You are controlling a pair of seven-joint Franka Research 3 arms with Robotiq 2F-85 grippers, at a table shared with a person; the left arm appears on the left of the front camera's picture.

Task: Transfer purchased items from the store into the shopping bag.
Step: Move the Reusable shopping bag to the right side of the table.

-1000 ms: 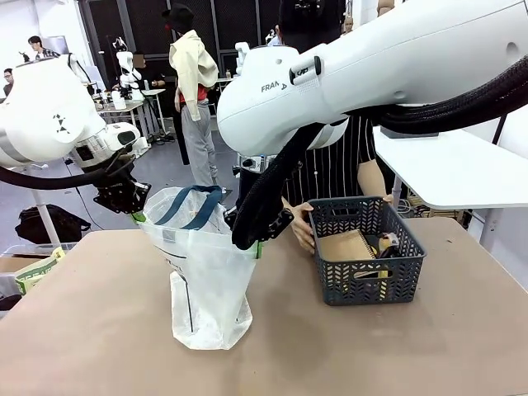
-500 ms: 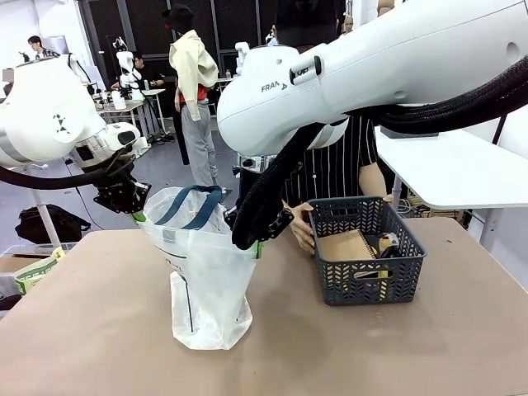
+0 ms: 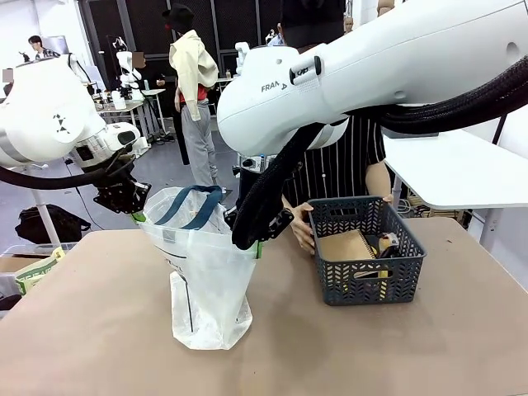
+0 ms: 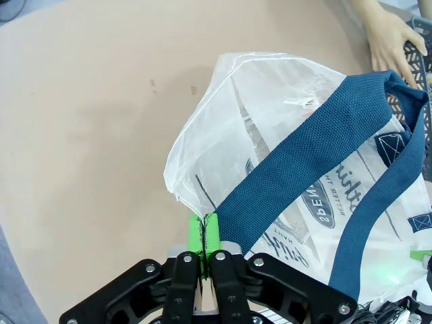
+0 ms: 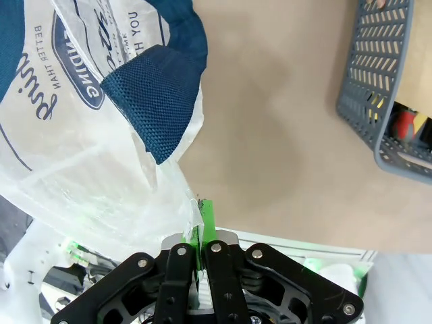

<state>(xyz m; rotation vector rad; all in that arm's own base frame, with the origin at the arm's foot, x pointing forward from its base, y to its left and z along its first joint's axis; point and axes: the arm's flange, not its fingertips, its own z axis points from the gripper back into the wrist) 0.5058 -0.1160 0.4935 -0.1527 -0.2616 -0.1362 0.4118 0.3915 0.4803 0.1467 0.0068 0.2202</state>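
The shopping bag (image 3: 206,272), translucent white with navy handles (image 3: 191,206), stands on the table at centre-left, its mouth held apart. My left gripper (image 3: 137,214) is shut on the bag's left rim (image 4: 196,214); the green pads (image 4: 203,233) pinch the plastic edge. My right gripper (image 3: 256,245) is shut on the bag's right rim (image 5: 192,206). The store, a dark grey lattice basket (image 3: 363,257), sits to the right, holding purchased items: a tan flat packet (image 3: 344,245) and small yellow and dark goods (image 3: 385,243). A person's hand (image 3: 302,227) rests at the basket's left side.
The person in a striped top stands across the table behind the basket. The brown tabletop (image 3: 371,346) lies bare in front of bag and basket. A white side table (image 3: 454,169) stands at the right. My right arm's big white link crosses the upper picture.
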